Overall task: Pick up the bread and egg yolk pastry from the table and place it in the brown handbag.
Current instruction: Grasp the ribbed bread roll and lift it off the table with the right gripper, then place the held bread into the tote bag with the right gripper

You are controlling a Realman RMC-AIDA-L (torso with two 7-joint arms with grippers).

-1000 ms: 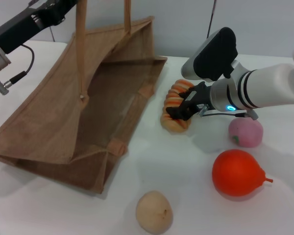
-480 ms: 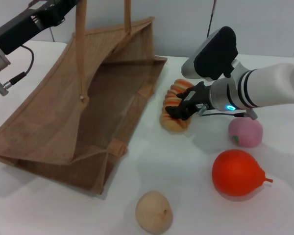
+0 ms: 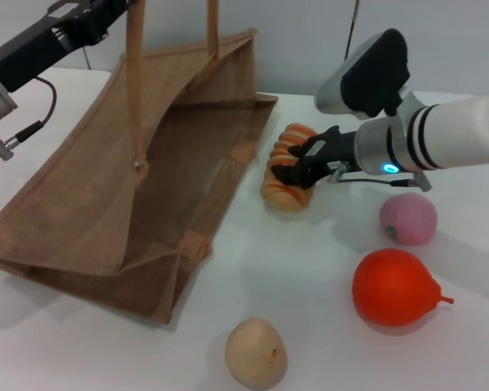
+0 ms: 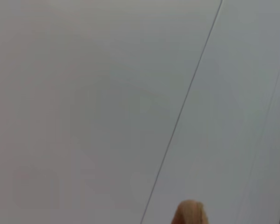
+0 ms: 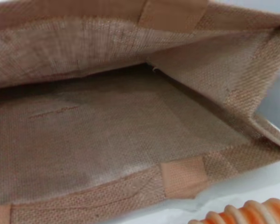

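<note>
Striped orange-and-cream bread [image 3: 287,173] sits clamped in the right gripper [image 3: 297,169], just beside the open mouth of the brown handbag [image 3: 147,179]. Left gripper [image 3: 106,10] holds up a handle, finger state indiscernible; egg yolk pastry [image 3: 256,352] rests on the table [image 3: 310,261].

White table [image 3: 310,269]. On it: brown handbag [image 3: 147,179] on its side, mouth facing the right gripper's fingers [image 3: 297,169], which meet the bread [image 3: 287,175] just beside the bag's rim, whether touching the table cannot be told. Pink ball [image 3: 408,219] near, to the right of the fingers; red fruit [image 3: 394,287] in front of it; egg yolk pastry [image 3: 256,353] well apart, toward the near edge.
</note>
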